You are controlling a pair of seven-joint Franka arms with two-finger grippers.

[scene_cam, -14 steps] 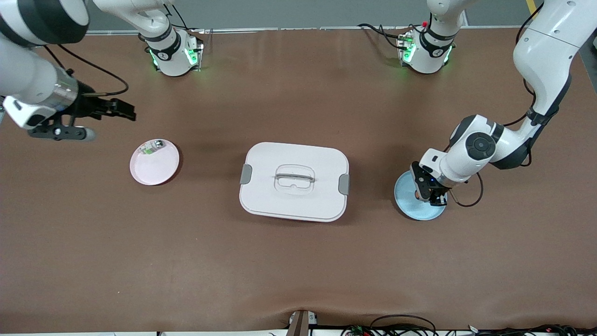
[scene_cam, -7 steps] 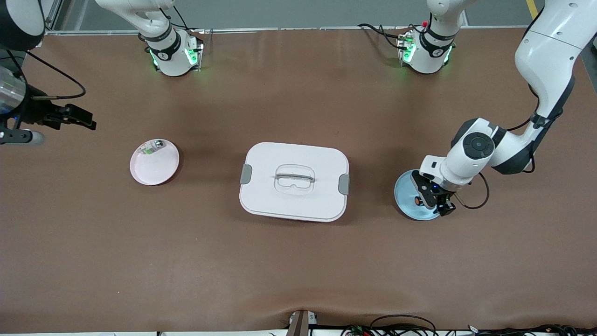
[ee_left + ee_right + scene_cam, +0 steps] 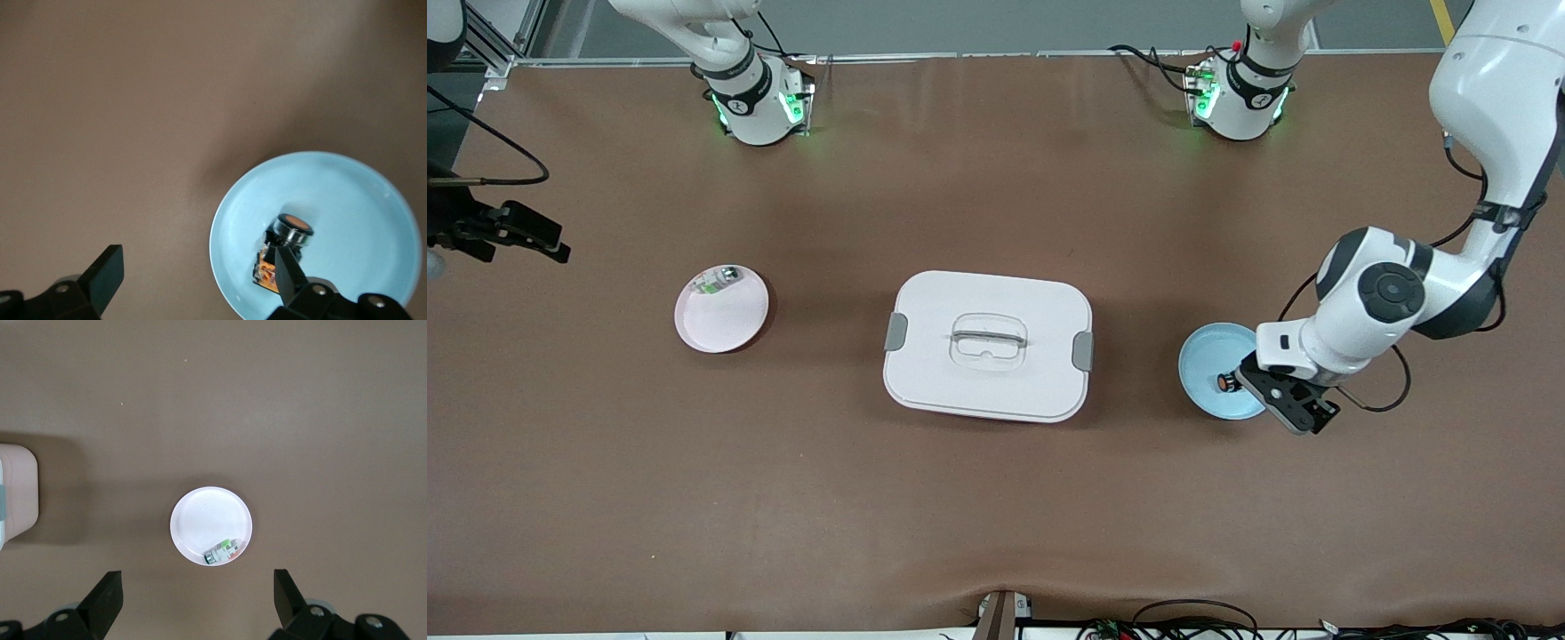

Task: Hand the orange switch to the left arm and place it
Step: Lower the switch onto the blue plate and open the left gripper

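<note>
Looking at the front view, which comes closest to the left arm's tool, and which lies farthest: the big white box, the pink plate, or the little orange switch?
1. orange switch, on the blue plate beside the left tool.
2. box, mid-table.
3. pink plate, toward the right arm's end.

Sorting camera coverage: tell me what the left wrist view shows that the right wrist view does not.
Left wrist only: the orange switch lying in the blue plate, under the open left gripper.
Right wrist only: the pink plate holding a whitish-green part, a corner of the box, and the open right gripper.
Both: the brown table.
</note>
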